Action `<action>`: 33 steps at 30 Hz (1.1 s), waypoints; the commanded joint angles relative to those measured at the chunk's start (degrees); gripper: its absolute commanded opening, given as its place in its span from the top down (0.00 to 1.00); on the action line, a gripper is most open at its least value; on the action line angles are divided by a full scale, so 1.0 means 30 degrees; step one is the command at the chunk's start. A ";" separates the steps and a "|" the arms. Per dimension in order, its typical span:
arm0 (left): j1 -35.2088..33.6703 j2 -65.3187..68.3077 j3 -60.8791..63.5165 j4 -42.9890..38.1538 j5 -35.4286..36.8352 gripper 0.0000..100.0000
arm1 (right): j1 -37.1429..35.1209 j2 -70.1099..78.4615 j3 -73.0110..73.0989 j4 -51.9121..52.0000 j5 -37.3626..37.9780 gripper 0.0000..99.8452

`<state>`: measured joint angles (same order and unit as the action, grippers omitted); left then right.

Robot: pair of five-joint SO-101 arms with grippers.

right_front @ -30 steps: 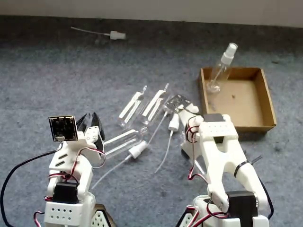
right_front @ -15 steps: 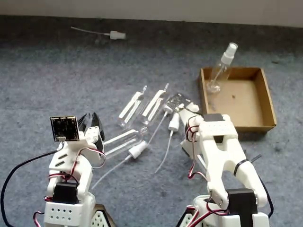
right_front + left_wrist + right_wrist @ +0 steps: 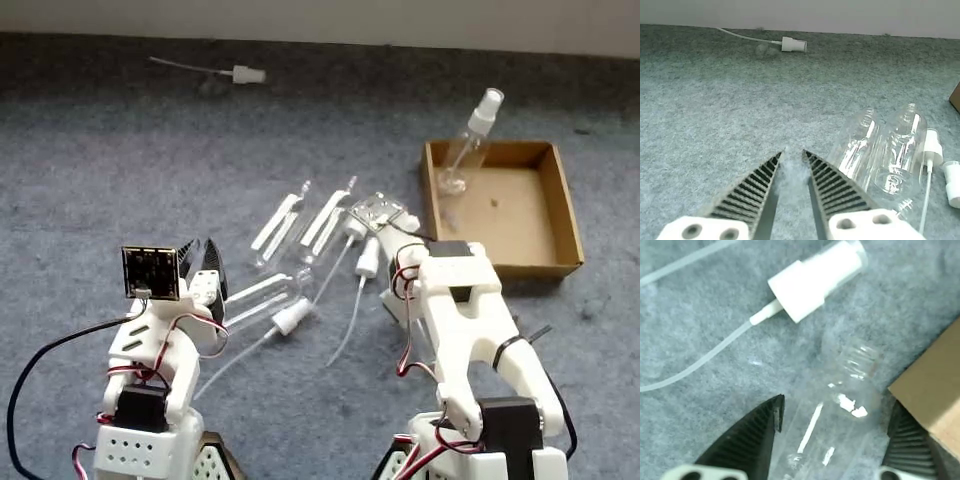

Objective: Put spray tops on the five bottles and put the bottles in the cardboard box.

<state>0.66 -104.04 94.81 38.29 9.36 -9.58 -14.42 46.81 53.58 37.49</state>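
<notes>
Gripper [image 3: 836, 404] spread around bottle [image 3: 852, 372], spray top [image 3: 815, 277], cardboard box [image 3: 935, 390]

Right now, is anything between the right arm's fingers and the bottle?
Nothing visible. The right arm's fingers are open, one on each side of the clear bottle, which lies flat. A spray top lies past its neck, and the cardboard box corner is close beside one finger.

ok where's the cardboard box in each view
High view: cardboard box on the right, beyond the right arm.
Left wrist view: its brown corner at the frame edge, past the clear bottles.
Right wrist view: its corner beside the bottle between the jaws.
Shared landmark: likely the same white spray top with tube.
</notes>
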 commanded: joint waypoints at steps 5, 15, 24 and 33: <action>0.0366 -0.0073 -0.0103 -0.0381 -0.0176 0.99 | 0.0190 -0.0073 0.1538 -0.0513 -0.0381 0.81; 0.0337 -0.0073 -0.0103 -0.0381 -0.0176 0.99 | 0.0190 -0.0220 0.1597 -0.0454 -0.0264 0.81; 0.0396 -0.0044 -0.0073 -0.0381 -0.0498 0.99 | 0.0161 -0.0249 0.1509 -0.0484 -0.0264 0.69; 0.0396 -0.0044 -0.0073 -0.0381 -0.0498 0.99 | -0.0923 -0.0220 0.1011 -0.1802 -0.0381 0.69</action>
<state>0.75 -104.04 94.81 38.29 8.13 -11.34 -14.24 51.56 51.65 36.79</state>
